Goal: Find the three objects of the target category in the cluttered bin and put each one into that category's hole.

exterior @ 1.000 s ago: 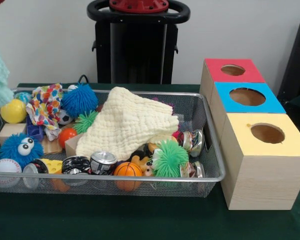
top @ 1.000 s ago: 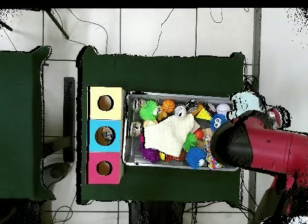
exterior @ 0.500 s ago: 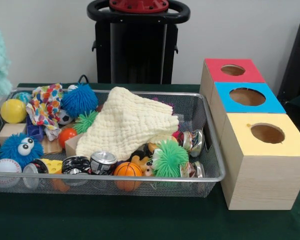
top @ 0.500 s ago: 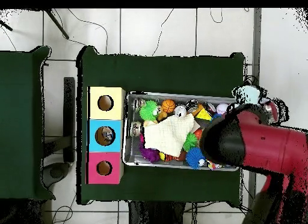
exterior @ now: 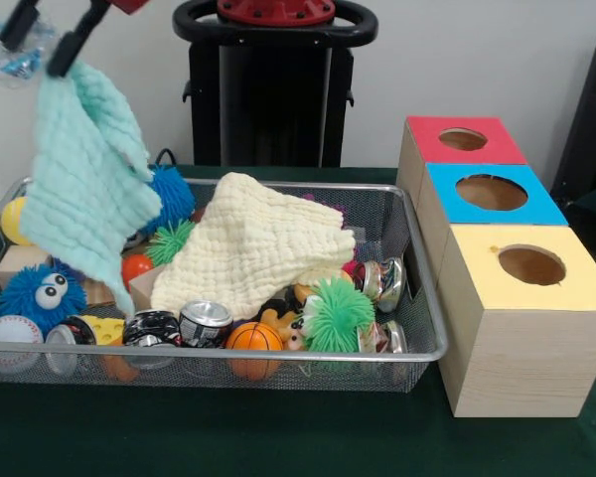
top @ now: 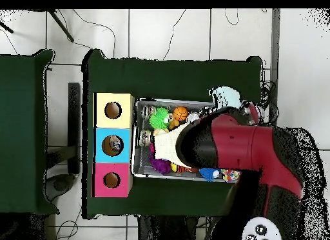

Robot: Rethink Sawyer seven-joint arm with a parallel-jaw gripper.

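Note:
My gripper (exterior: 48,38) comes in at the top left of the front view, its two black fingers (exterior: 72,47) angled down. One finger carries a mint-green cloth (exterior: 84,194), which hangs over the left end of the wire bin (exterior: 228,353). In the overhead view the red arm (top: 232,147) covers the bin's right half, and the mint cloth (top: 225,94) shows just beyond the bin's edge. A cream cloth (exterior: 253,238) lies heaped in the middle of the bin. Around it are cans (exterior: 204,323), a basketball (exterior: 253,338), a green spiky ball (exterior: 336,313) and a blue fuzzy toy (exterior: 40,293).
To the right of the bin stand three wooden boxes with holes in their tops: red (exterior: 427,139), blue (exterior: 457,207) and yellow (exterior: 482,283). A baseball (exterior: 10,333) lies at the bin's near left corner. A clear wrapper (exterior: 5,50) shows beside the gripper.
The gripper has come into the front view from the left, carrying the mint cloth rightward over the bin's left end. In the overhead view the arm has swung across the bin.

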